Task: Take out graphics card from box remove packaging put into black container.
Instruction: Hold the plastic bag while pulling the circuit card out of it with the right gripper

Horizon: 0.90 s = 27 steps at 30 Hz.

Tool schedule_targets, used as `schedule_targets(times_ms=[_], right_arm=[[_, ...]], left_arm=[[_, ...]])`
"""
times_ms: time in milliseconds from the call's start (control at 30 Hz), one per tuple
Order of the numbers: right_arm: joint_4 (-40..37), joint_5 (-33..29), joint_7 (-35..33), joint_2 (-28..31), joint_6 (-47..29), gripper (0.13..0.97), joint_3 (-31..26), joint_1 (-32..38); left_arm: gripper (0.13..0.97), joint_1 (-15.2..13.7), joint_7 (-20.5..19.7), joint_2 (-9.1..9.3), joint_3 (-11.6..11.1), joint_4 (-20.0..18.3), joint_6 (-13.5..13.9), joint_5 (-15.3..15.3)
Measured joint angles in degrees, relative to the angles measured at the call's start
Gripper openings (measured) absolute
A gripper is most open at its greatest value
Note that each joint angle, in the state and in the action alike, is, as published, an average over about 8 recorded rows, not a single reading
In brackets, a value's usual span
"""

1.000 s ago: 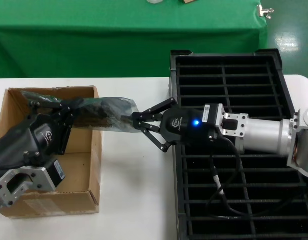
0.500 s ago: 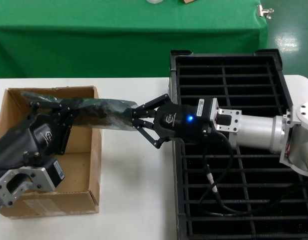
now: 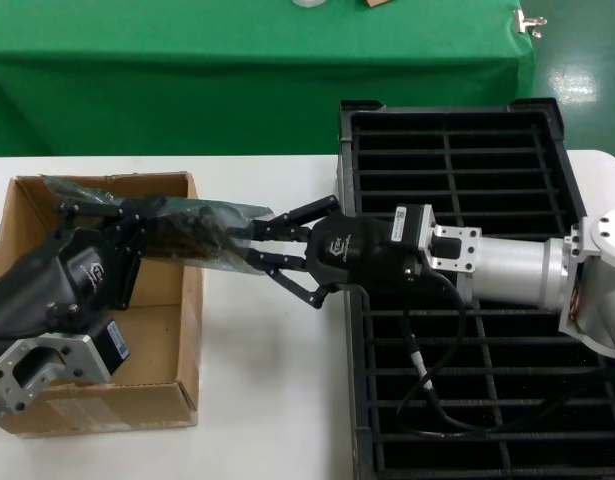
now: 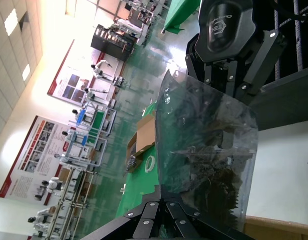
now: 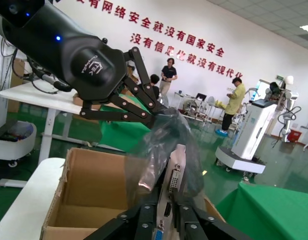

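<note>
The left tool (image 3: 137,215) is gripping the packaging (image 3: 202,235) above the box (image 3: 172,390), which is sitting at the left edge of the white surface (image 3: 267,400). Its fingers are clamped on the bag's left end, holding it up over the box's right wall. The right tool (image 3: 262,255) is reaching in from over the black container (image 3: 547,150) at the right edge, and its fingers are closing around the bag's free end; in the right wrist view they appear to be pinching the graphics card (image 5: 173,182) through the plastic, though the contact is partly hidden. The card's silver bracket is showing inside the bag, so it is hanging between the two tools, off the surface.
</note>
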Motion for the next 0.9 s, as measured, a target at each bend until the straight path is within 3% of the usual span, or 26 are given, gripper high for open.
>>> schedule_targets(times_ms=[333, 767, 900], right_arm=[[-2.9, 0.2, -1.4, -1.2, -0.1, 0.299, 0.8, 1.2], [-6.7, 0.1, -2.2, -3.3, 0.3, 0.276, 1.6, 2.6], [-6.7, -0.1, -2.1, -3.6, 0.5, 0.235, 1.7, 2.5]], left_arm=[[0.139, 0.0, 0.0, 0.00, 0.0, 0.0, 0.0, 0.0], [0.139, 0.0, 0.0, 0.00, 0.0, 0.0, 0.0, 0.0], [0.139, 0.0, 0.0, 0.00, 0.0, 0.0, 0.0, 0.0]])
